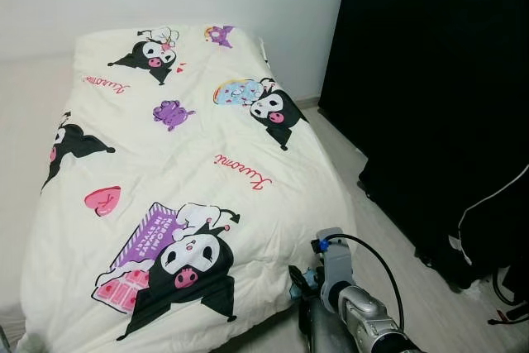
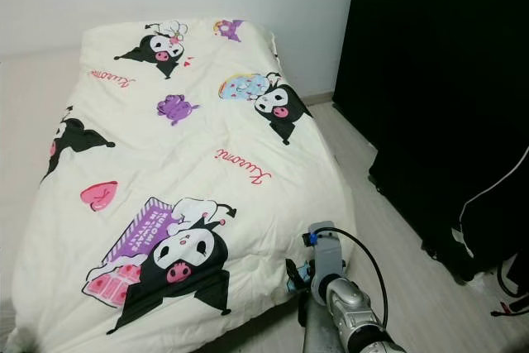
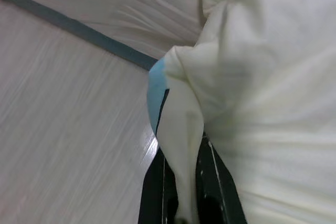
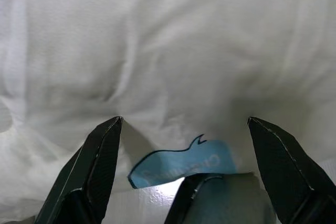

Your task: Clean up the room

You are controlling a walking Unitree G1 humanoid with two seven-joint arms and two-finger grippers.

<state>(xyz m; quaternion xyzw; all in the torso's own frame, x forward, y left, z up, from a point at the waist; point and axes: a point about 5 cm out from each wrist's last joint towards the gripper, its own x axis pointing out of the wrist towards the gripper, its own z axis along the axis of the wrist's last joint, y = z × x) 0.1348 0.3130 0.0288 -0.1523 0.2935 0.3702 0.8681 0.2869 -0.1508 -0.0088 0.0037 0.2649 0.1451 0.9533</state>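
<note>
While my left gripper [image 3: 181,182] pinches a fold of the cream quilt [image 1: 190,171], fingers clamped on it; my right gripper [image 4: 184,124] hovers spread wide at its edge.

The cream blanket [image 1: 182,171] on the bed carries red script reading "Kuromi" 2 times: once near its middle [image 1: 242,169] and once at the far left [image 1: 107,83]. The purple box print [image 1: 147,241] near the front has lettering too small to read.
</note>
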